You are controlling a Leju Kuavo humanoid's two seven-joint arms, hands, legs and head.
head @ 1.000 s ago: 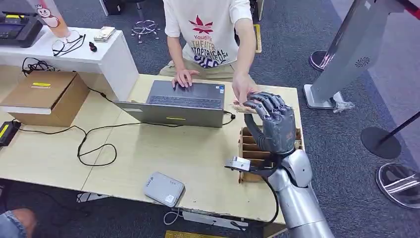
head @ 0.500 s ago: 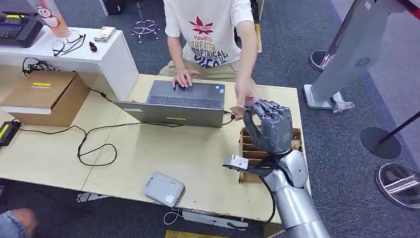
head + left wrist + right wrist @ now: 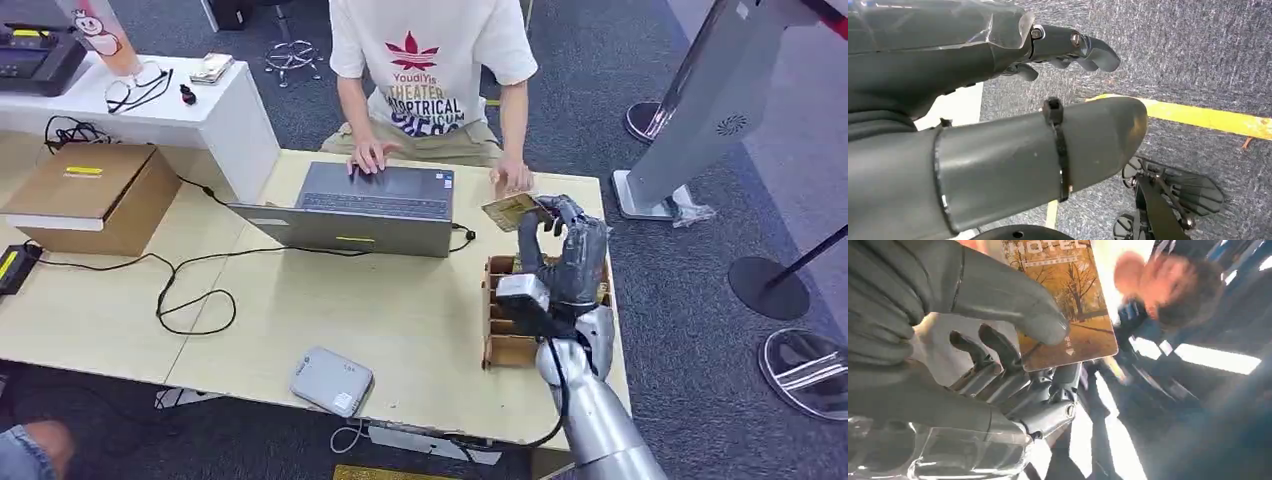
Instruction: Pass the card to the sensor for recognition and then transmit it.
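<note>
A robot's silver right arm rises from the lower right of the head view, its right hand (image 3: 563,245) raised above a wooden slotted card holder (image 3: 500,320) at the right end of a pale tabletop (image 3: 390,310). The hand pinches a brown hotel key card (image 3: 512,210) between thumb and fingers, the card sticking out toward a seated person (image 3: 430,75) across the tabletop, whose one hand rests near the card and whose other rests on an open laptop (image 3: 375,205). A grey card sensor (image 3: 331,380) lies well apart, near the front edge of the tabletop. The left hand (image 3: 998,125) hangs over grey carpet, fingers loosely curled and apart, holding nothing. The risks, as a judgement: the grip covers only part of the card, so it could slip or twist during the long reach to the sensor, and the arm could knock the card holder or snag the black cable (image 3: 195,300) lying across the tabletop. The right wrist view adds what the head view cannot: the thumb (image 3: 1013,300) pressed flat on the printed face of the card, fingers behind it. The head view alone shows the sensor's place.
</note>
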